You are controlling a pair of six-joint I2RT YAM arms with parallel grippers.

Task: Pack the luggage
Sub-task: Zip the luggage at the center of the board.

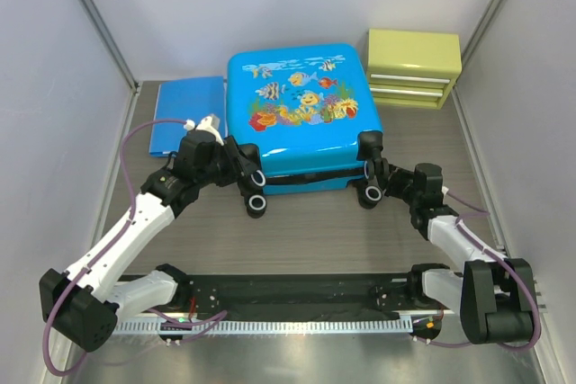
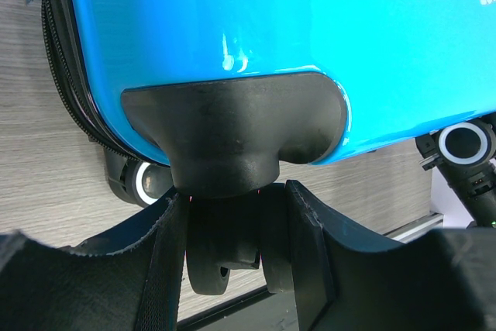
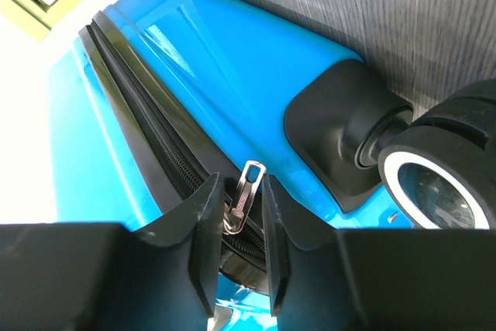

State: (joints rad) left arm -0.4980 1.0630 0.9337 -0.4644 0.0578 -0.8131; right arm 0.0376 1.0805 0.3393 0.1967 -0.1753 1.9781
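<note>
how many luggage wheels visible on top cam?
4. Near-left corner of the luggage: upper wheel, lower wheel, at the left gripper. Near-right corner: upper wheel, lower wheel, by the right gripper.

No text, label, brand or number can be read in any view. The only markings are the cartoon fish and coral prints on the luggage [image 1: 301, 105], and they carry no lettering.
</note>
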